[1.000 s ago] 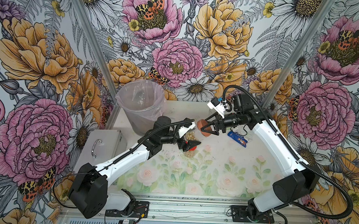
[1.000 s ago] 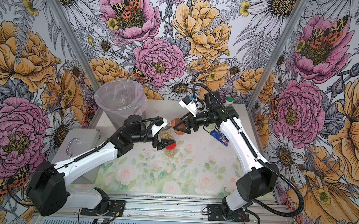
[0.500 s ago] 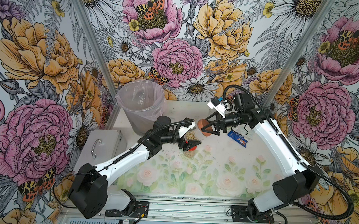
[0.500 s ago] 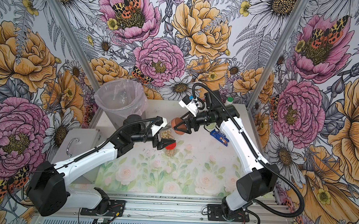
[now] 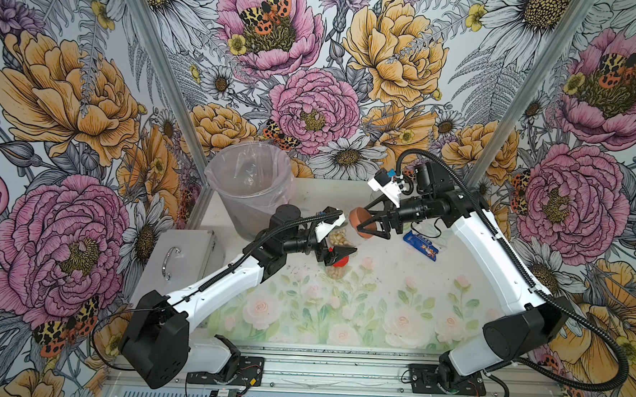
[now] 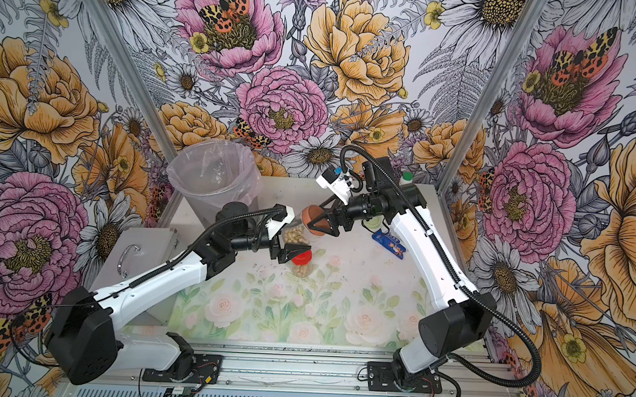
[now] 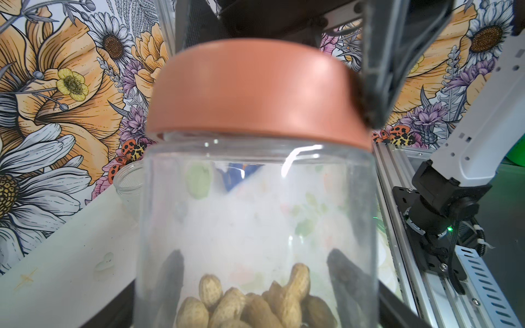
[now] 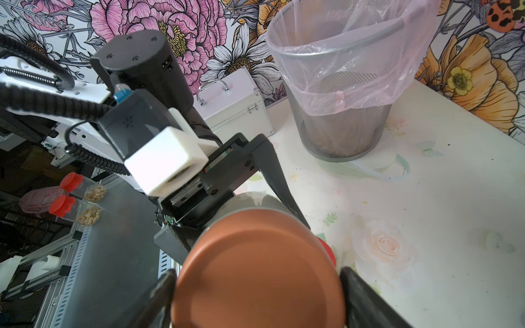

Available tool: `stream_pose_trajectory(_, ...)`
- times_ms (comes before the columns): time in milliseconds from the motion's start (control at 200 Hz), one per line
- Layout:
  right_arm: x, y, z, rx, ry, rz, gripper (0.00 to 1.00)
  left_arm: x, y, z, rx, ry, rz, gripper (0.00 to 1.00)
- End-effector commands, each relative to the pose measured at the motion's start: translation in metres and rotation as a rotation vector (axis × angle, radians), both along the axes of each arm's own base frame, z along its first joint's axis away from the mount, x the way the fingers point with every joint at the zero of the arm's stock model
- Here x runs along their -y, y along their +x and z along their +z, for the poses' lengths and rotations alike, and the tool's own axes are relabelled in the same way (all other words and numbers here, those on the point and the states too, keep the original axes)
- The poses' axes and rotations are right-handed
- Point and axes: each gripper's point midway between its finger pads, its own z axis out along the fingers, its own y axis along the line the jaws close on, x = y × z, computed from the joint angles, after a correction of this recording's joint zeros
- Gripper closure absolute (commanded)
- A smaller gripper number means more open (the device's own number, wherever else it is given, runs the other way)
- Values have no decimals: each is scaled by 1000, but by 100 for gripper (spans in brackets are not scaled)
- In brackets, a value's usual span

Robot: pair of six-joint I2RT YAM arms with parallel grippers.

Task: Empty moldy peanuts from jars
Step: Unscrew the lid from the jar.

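Jar (image 5: pixel 338 235) tilted, lid (image 5: pixel 356 217) twd R fingers (image 5: pixel 376 230)

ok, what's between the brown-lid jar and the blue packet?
The right gripper, fingers either side of the brown lid; shows in both top views.

The left arm (image 5: pixel 226 280) rises from the near left corner of the desk (image 5: pixel 397 297) and stretches toward the desk's middle, wrist about level. The left pincer (image 5: pixel 339 233) lies sideways, clamped on the clear body of a jar (image 7: pixel 255 213), with a finger (image 8: pixel 271 170) down each side. The right arm (image 5: pixel 493 253) climbs from the near right corner, bends near the far edge and points back toward the left arm. The right pincer (image 5: pixel 363 220) straddles the jar's brown lid (image 8: pixel 255 269), its fingers (image 8: pixel 159 301) close against the rim. Whether they press it cannot be told.
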Motion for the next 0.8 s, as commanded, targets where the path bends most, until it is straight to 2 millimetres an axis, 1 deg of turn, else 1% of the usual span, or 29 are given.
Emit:
stream_pose_trajectory(0,1,-11,1,-26,-12,18,11,-16,16,74,185,-135,97,83)
stream_pose_trajectory(120,2,-11,2,-21,-13,15,8,-16,16,75,187,-136,95,83)
stream_pose_trajectory(260,4,-9,9,0,-11,3,6,-16,18,72,181,-129,100,83)
stream_pose_trajectory(360,5,-10,15,16,-6,-6,3,-18,21,70,185,-122,124,83)
stream_pose_trajectory(460,10,-7,18,27,-14,-44,2,-23,24,73,210,-124,165,84)
stream_pose_trajectory(565,21,3,26,28,-7,-152,0,-29,28,76,233,-119,213,83)
stream_pose_trajectory(625,27,14,39,5,26,-259,1,-32,28,78,254,-112,246,83)
stream_pose_trajectory(700,35,31,55,-118,100,-410,2,-34,28,75,280,-93,287,82)
stream_pose_trajectory(771,36,40,57,-269,137,-517,7,-35,30,73,312,-68,333,81)
stream_pose_trajectory(796,36,43,57,-304,150,-548,7,-35,31,71,322,-53,351,81)
